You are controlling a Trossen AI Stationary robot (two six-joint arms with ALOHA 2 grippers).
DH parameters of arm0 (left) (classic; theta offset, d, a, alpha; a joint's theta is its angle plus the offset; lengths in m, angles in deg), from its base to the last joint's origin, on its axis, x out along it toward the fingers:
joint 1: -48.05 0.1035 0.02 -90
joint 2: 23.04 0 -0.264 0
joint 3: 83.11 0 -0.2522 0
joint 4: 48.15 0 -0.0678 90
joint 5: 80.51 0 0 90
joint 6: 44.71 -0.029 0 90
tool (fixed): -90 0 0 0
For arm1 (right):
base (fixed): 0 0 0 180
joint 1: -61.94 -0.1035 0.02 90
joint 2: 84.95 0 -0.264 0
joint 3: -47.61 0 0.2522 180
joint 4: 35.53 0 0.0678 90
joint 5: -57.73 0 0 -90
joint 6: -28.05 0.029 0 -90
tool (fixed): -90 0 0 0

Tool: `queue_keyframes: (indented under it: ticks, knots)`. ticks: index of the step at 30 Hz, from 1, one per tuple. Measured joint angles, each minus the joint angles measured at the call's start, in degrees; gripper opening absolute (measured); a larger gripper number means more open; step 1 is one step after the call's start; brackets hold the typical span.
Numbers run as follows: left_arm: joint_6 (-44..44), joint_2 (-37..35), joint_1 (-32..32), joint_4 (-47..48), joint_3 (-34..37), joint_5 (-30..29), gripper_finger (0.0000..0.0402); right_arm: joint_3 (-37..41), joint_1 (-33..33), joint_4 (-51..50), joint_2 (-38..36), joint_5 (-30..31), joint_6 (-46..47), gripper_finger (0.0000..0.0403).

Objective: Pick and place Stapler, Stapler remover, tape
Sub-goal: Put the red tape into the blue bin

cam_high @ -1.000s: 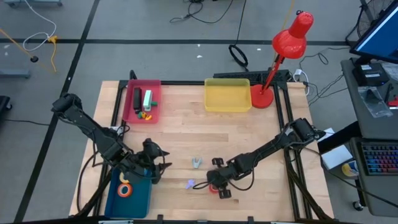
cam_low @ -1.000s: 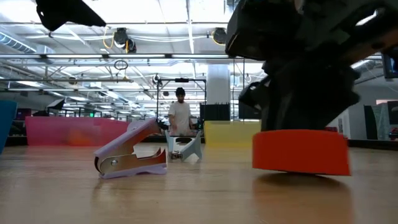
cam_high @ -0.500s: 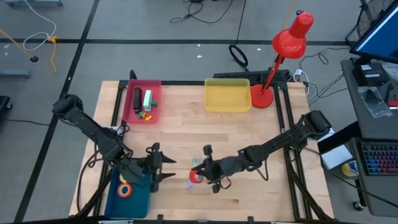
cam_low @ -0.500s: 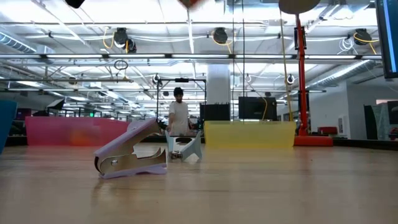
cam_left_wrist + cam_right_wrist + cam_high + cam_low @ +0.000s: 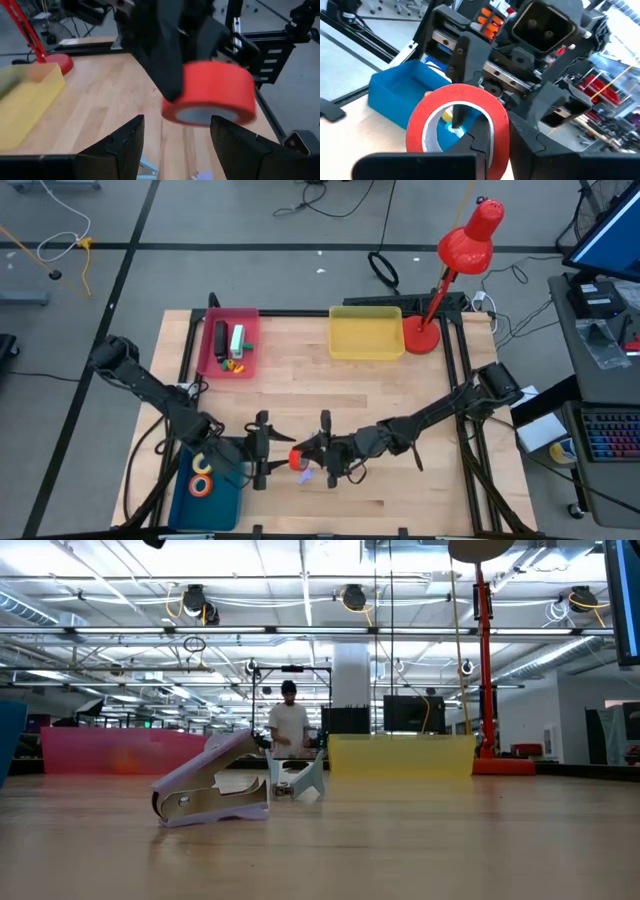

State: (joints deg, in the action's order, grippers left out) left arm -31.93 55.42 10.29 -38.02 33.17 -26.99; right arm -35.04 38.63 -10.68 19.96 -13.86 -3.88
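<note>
Clamped through the ring wall, the right gripper's [image 5: 305, 459] jaws are holding the red tape roll [image 5: 296, 459] by one finger inside the white core and one outside, so that the roll is being carried clear of the table [image 5: 400, 400] and its open side is being presented outward. Directly facing it, the left gripper [image 5: 172, 140] is being held with jaws apart and empty, the roll [image 5: 207, 93] hanging just beyond their tips, seemingly for a handover. Behind the left gripper, the blue tray [image 5: 215, 490] is being used for tapes; two rolls [image 5: 201, 476] are lying in it. Below the jaws, two staple removers [image 5: 212, 785] are being left on the wood, well short of the pink tray [image 5: 229, 343] and yellow tray [image 5: 365, 333]
</note>
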Motion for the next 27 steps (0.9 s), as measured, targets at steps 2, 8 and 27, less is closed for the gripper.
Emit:
queue_keyframes:
  ticks: [2,8,27]
  knots:
    - [-0.56,0.00,0.55,-0.48,0.00,0.44,0.0228,0.00,-0.09,0.46,0.26,2.43,-1.10,0.0030]
    - [1.22,0.00,0.63,-0.08,0.00,1.55,0.0227,-0.04,-0.17,0.16,0.17,6.39,-3.81,0.0030]
    - [1.90,-0.11,-0.17,-4.23,0.00,4.63,0.0227,-0.04,-1.39,2.72,0.15,13.47,-7.19,0.0031]
